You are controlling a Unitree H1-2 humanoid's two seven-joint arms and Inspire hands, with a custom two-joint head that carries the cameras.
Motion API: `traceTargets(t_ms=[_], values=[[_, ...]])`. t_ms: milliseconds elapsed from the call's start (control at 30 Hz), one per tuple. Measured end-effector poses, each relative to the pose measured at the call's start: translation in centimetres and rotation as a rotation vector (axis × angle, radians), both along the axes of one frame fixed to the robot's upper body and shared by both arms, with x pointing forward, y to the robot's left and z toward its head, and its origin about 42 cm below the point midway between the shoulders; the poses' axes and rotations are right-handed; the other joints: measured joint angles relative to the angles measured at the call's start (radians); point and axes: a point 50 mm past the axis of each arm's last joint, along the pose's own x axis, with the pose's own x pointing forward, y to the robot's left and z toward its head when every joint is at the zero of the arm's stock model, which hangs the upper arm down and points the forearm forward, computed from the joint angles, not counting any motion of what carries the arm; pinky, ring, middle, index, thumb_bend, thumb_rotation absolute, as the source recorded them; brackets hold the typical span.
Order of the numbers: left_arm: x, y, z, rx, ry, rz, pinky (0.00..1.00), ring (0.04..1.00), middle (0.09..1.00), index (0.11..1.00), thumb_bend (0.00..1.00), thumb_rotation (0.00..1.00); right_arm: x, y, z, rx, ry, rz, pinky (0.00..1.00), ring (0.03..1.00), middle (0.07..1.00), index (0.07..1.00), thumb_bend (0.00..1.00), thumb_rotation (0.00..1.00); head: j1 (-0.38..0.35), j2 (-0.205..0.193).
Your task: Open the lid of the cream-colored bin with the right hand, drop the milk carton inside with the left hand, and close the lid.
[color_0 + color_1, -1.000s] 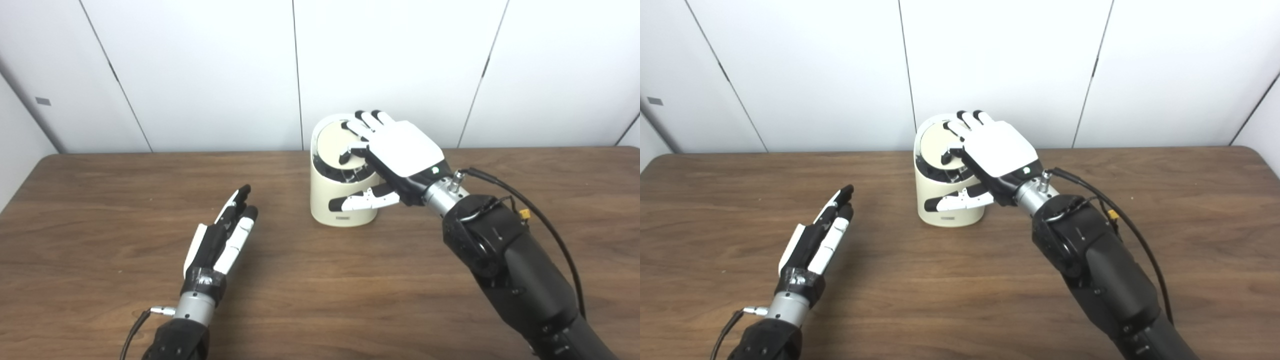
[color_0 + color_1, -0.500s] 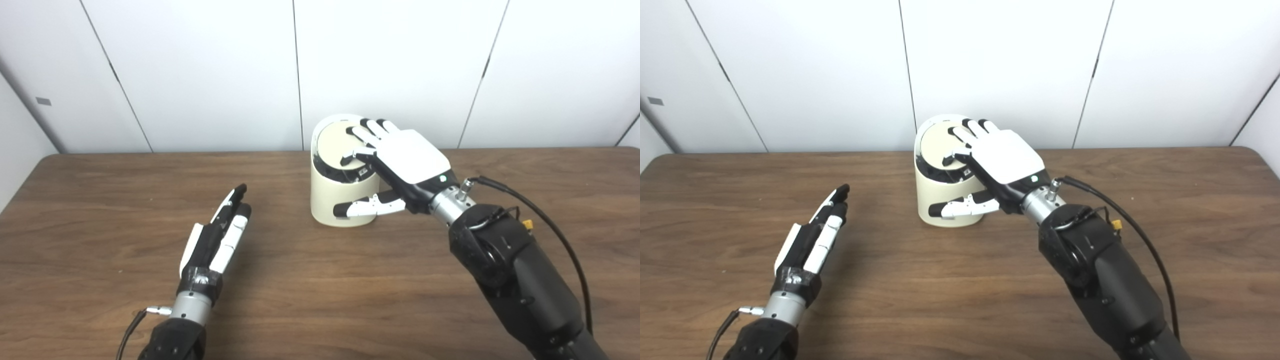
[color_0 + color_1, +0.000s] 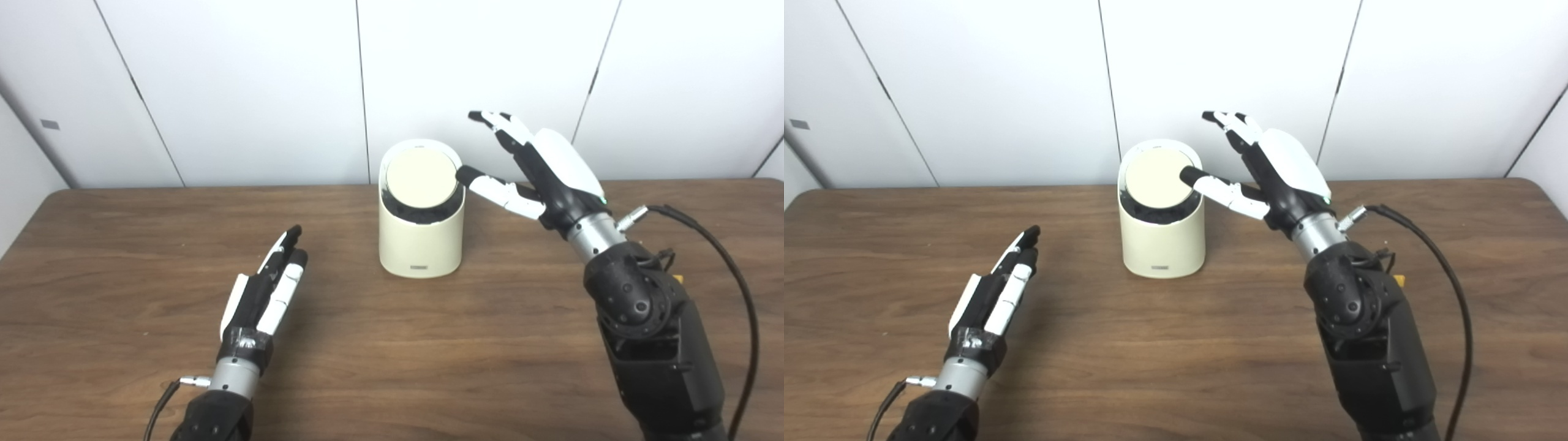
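The cream-colored bin (image 3: 420,242) stands upright at the table's middle back. Its round lid (image 3: 421,179) lies tilted in the bin's top, with a dark gap showing below its near edge. My right hand (image 3: 539,171) is open, raised to the right of the bin, fingers spread and pointing up and left. Its thumb tip is at the lid's right edge; I cannot tell whether it touches. My left hand (image 3: 263,294) rests low over the table at front left, open with fingers straight, holding nothing. No milk carton is in view.
The brown wooden table (image 3: 392,343) runs across the whole view, with its far edge against white wall panels (image 3: 245,86). A black cable (image 3: 729,269) loops out beside my right forearm.
My right hand has lifted off the lid and drawn back to the right, turning upward. The lid now lies uncovered. My left hand has barely moved.
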Motion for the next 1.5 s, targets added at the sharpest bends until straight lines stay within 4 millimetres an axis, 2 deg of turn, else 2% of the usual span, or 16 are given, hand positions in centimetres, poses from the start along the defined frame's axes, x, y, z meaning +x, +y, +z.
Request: traceTargets(t_ms=[67,200,367,467,567,733,867,967,1233,1433,1500], values=[[0.0,0.2,0.0,-0.002,-0.002,0.013,1.0,1.0,1.0,1.0,0.61,0.84,-0.3,-0.9,-1.6,0.055,0.045,-0.017,0.87,0.95,0.97,0.973,0.53,1.0,0.0,0.0],[-0.2,0.7,0.0,-0.012,-0.021,0.026,1.0,1.0,1.0,1.0,0.59,0.83,-1.8,-3.2,-4.8,0.168,0.139,-0.074,0.88,0.938,0.967,0.97,0.6,1.0,0.0,0.0],[-1.3,1.3,-0.5,-0.02,-0.016,0.056,0.99,1.0,1.0,1.0,0.57,0.81,-5.0,-5.4,-8.8,0.282,0.25,-0.122,0.89,0.935,0.957,0.953,0.61,1.0,0.002,0.008],[-2.4,1.7,-1.3,-0.028,-0.012,0.079,0.98,0.997,1.0,1.0,0.57,0.83,-7.0,-6.0,-10.4,0.381,0.301,-0.124,0.93,0.964,0.972,0.963,0.63,1.0,0.011,0.011],[-3.4,2.1,-2.1,-0.025,0.01,0.093,0.99,0.999,1.0,1.0,0.56,0.82,-8.6,-5.7,-11.5,0.492,0.334,-0.106,0.97,0.98,0.975,0.973,0.6,1.0,0.008,0.012],[-5.2,2.9,-2.9,-0.036,-0.023,0.113,0.97,0.978,0.999,1.0,0.51,0.79,-10.2,-4.7,-11.6,0.546,0.317,-0.101,0.97,0.965,0.964,0.96,0.6,1.0,0.005,0.017],[-6.3,3.9,-3.4,-0.031,-0.063,0.139,0.98,0.983,1.0,1.0,0.53,0.82,-11.1,-5.1,-12.0,0.547,0.319,-0.127,0.96,0.97,0.963,0.96,0.63,1.0,0.005,0.021],[-6.9,4.3,-4.1,-0.025,-0.045,0.151,0.97,0.98,0.997,1.0,0.51,0.8,-12.0,-5.5,-12.7,0.554,0.336,-0.143,0.96,0.985,0.974,0.968,0.66,1.0,0.002,0.026],[-7.7,4.3,-4.6,-0.027,-0.052,0.156,0.94,0.945,0.975,0.994,0.49,0.77,-13.6,-6.2,-14.2,0.613,0.343,-0.143,0.98,0.988,0.982,0.988,0.62,1.0,-0.002,0.041],[-7.8,4.3,-5.0,-0.03,-0.041,0.175,0.94,0.951,0.972,0.981,0.53,0.76,-13.9,-6.2,-14.4,0.629,0.325,-0.137,0.94,0.971,0.968,0.977,0.64,1.0,-0.003,0.061],[-7.8,4.3,-5.3,-0.039,-0.035,0.176,0.95,0.949,0.973,0.986,0.53,0.73,-14.0,-6.2,-14.4,0.607,0.316,-0.156,0.92,0.961,0.963,0.97,0.64,1.0,-0.003,0.067]])
